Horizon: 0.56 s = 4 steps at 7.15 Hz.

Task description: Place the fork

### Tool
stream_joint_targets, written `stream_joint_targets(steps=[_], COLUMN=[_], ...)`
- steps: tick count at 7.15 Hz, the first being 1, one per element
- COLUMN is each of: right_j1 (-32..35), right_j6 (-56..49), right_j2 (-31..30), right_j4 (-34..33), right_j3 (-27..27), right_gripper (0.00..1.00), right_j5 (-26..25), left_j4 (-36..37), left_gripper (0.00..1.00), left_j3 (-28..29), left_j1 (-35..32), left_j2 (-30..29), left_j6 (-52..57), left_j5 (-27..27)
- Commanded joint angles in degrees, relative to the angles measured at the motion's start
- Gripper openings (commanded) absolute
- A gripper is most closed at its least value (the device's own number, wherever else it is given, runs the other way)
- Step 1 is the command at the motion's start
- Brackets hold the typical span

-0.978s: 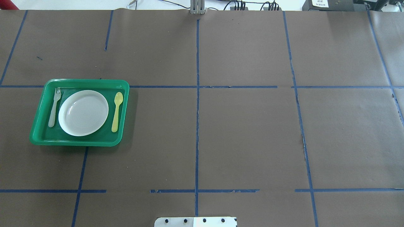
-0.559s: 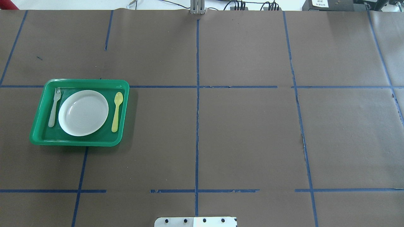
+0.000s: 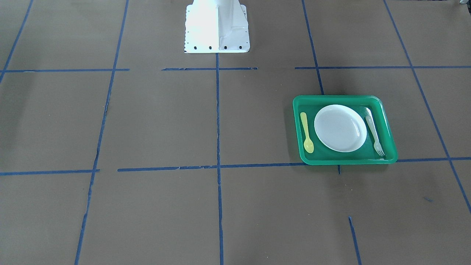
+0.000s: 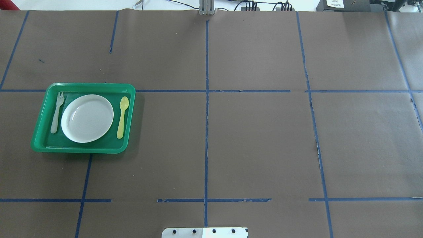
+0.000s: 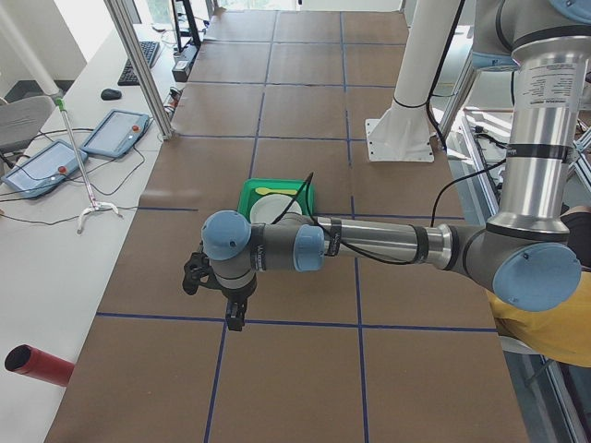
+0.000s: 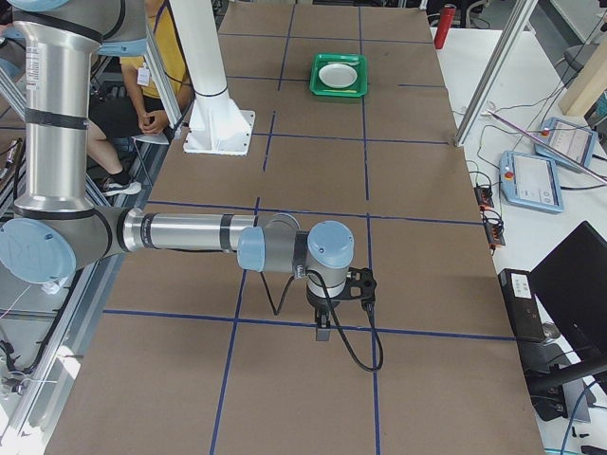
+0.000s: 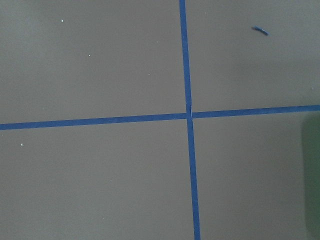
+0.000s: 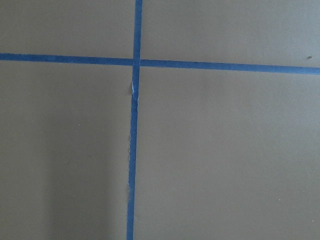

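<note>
The pale plastic fork (image 4: 57,112) lies flat in the green tray (image 4: 82,85), left of the white plate (image 4: 87,118), tines toward the far edge. It also shows in the front view (image 3: 374,131). A yellow spoon (image 4: 122,112) lies right of the plate. No gripper is in the overhead or front views. The left gripper (image 5: 235,319) hangs over bare table away from the tray, in the exterior left view only. The right gripper (image 6: 322,332) hangs over the table's far end from the tray, in the exterior right view only. I cannot tell whether either is open or shut.
The table is covered in brown paper with a blue tape grid (image 4: 206,132). The robot's white base (image 3: 217,25) stands at the near middle edge. Both wrist views show paper and tape, the left one also a strip of green at the tray's edge. Monitors and control boxes (image 5: 115,134) sit beside the table.
</note>
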Motion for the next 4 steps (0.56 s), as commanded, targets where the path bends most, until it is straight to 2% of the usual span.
stream_joint_targets(steps=[1,4], right_j1=[0.0,0.0], right_j6=[0.02,0.02], right_j2=[0.0,0.0], right_j4=[0.0,0.0], right_j3=[0.0,0.0], right_gripper=[1.0,1.0], right_j5=[0.0,0.0], left_j4=[0.14,-0.13], left_gripper=[1.0,1.0], left_j3=[-0.29,-1.34], left_j1=[-0.25,-0.17], left_j2=[0.07,0.16], left_j6=[0.05,-0.13], left_j5=[0.05,0.05])
